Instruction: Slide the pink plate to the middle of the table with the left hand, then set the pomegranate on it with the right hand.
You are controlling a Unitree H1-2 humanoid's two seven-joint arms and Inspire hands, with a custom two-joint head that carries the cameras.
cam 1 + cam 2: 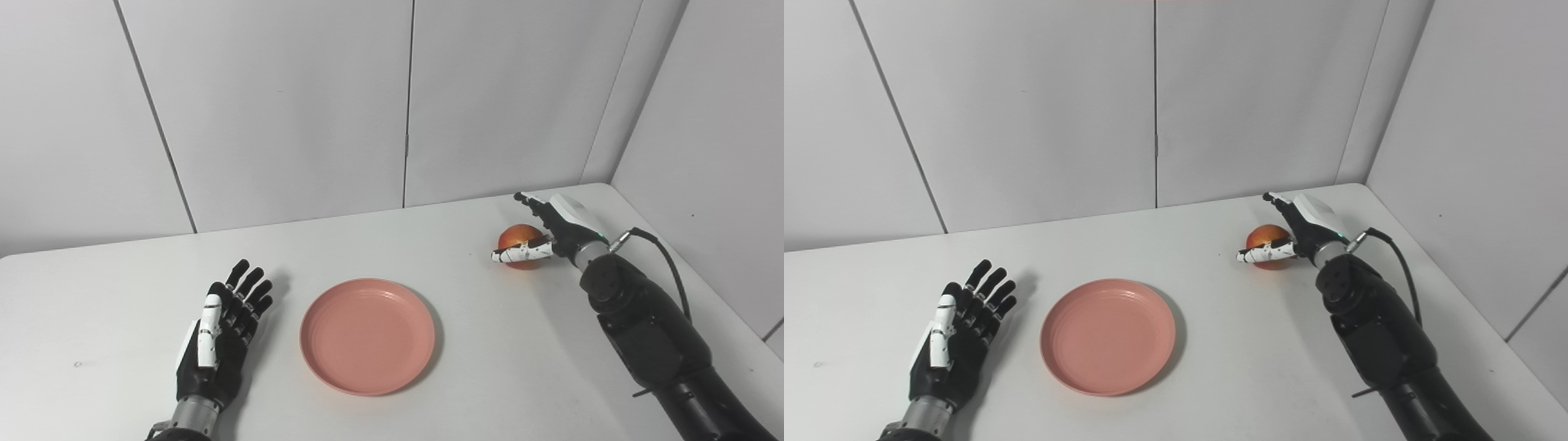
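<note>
The pink plate [367,335] lies flat near the middle of the white table [465,380], empty. My left hand [222,334] rests open on the table just left of the plate, fingers spread, not touching it. The red-orange pomegranate [519,239] sits on the table at the back right. My right hand [551,233] is open around it: the thumb crosses its front and the straight fingers [531,205] reach past its far side. The fruit's right side is hidden by the hand.
Grey wall panels stand close behind the table and along its right side. A black cable [664,257] loops from the right wrist over the table's right part. The table's right edge [692,269] runs close to the right arm.
</note>
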